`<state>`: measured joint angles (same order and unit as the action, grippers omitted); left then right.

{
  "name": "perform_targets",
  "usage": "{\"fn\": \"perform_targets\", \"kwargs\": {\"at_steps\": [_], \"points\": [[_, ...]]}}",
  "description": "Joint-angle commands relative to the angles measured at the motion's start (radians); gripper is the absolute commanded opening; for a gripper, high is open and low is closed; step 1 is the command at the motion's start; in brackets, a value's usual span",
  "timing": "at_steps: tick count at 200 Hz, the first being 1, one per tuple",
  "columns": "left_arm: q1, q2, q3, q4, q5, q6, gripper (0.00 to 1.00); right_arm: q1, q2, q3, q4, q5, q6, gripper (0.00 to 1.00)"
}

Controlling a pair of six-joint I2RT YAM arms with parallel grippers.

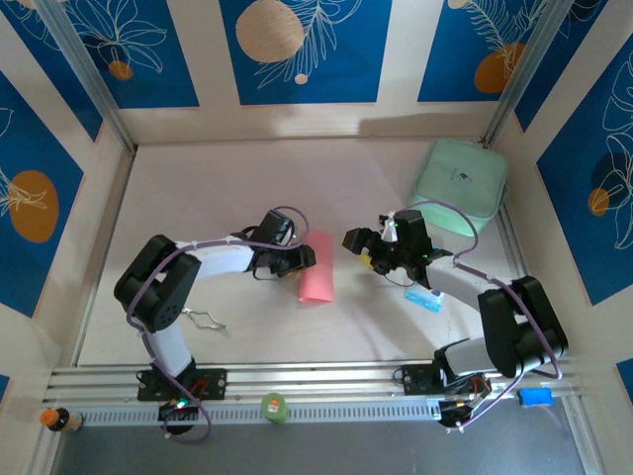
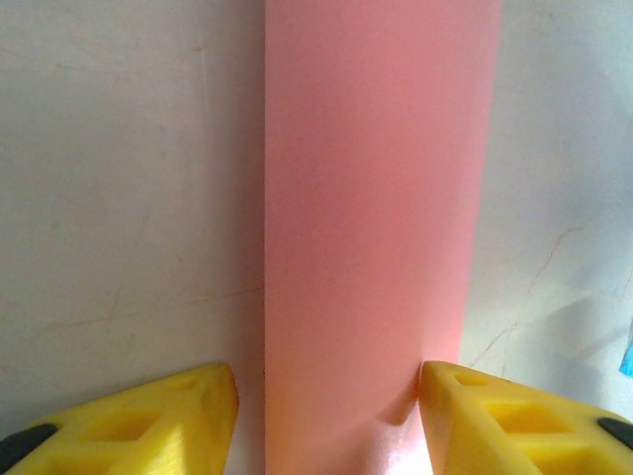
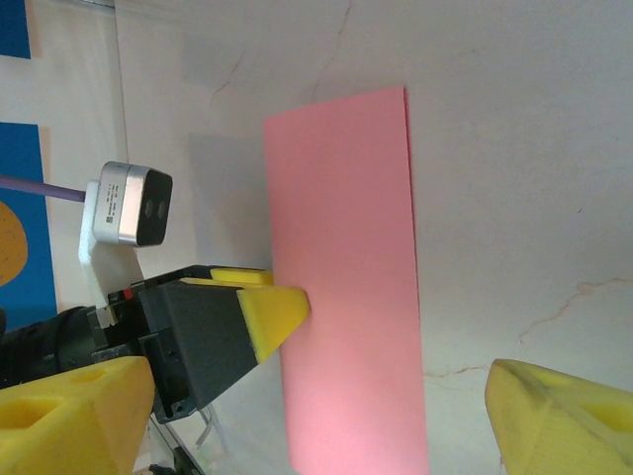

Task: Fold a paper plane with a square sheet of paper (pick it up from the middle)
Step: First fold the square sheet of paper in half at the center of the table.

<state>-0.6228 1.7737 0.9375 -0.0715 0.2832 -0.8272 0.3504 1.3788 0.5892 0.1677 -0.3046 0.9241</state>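
The pink-red sheet of paper (image 1: 317,267) lies flat on the table, folded into a long narrow rectangle. My left gripper (image 1: 300,258) sits low at its left long edge. In the left wrist view the paper (image 2: 376,228) runs between the yellow fingertips (image 2: 213,396); the jaws of the left gripper (image 2: 329,396) stand open, the right tip touching the paper's edge, the left one apart. My right gripper (image 1: 357,249) hovers just right of the sheet. In the right wrist view the paper (image 3: 346,267) lies ahead of the right gripper (image 3: 316,386), open wide and empty, with the left gripper (image 3: 267,295) at the far edge.
A mint-green rounded case (image 1: 460,183) lies at the back right. A small blue-and-white packet (image 1: 423,299) rests beside the right arm. A bent wire piece (image 1: 203,319) lies by the left arm. Walls close the table on three sides.
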Motion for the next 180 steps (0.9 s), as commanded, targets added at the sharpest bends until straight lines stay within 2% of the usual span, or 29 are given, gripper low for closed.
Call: {"fn": "perform_targets", "kwargs": {"at_steps": [1,20,77,180], "points": [[0.008,-0.009,0.001,-0.078,-0.059,0.027,0.53,0.009,0.011,0.03,-0.002,-0.023,-0.013,0.87],[0.008,0.004,0.012,-0.106,-0.072,0.028,0.48,0.011,0.016,0.032,-0.002,-0.022,-0.012,0.87],[0.008,0.03,0.027,-0.15,-0.089,0.039,0.44,0.014,0.015,0.029,-0.008,-0.016,-0.013,0.87],[0.008,0.123,0.101,-0.262,-0.088,0.114,0.47,0.015,0.011,0.03,-0.023,-0.009,-0.018,0.87]]}}
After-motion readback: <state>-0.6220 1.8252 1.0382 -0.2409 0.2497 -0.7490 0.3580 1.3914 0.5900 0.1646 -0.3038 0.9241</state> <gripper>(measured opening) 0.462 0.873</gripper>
